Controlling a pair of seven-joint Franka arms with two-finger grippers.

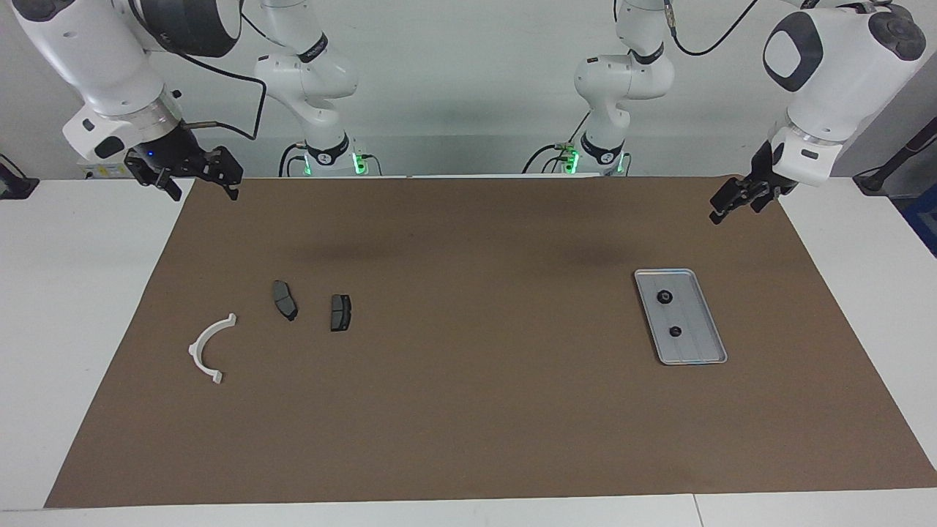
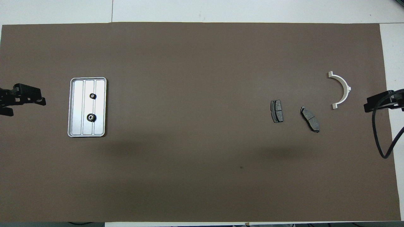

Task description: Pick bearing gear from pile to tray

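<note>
Table [image 1: 66, 307] is carrying a brown mat [image 1: 476, 410] that is covering most of its top. Tray [image 1: 695, 351] is lying flat on the mat toward the left arm's end, with two bearing gears [image 1: 665, 296] sitting inside it, apart from each other, one nearer to the robots than the other [image 1: 676, 331]. White half-ring bracket [image 1: 209, 347] is lying toward the right arm's end, and two dark brake pads [image 1: 285, 299] are lying beside it, toward the middle of the mat; the second pad [image 1: 340, 312] is sitting just beside the first, not touching.

Left tool [image 1: 738, 197] is hanging in the air over the mat's left end, clear of the tray, fingers apart and holding nothing. Right tool [image 1: 192, 174] is waiting raised over the mat at its own end, fingers spread and gripping nothing.
</note>
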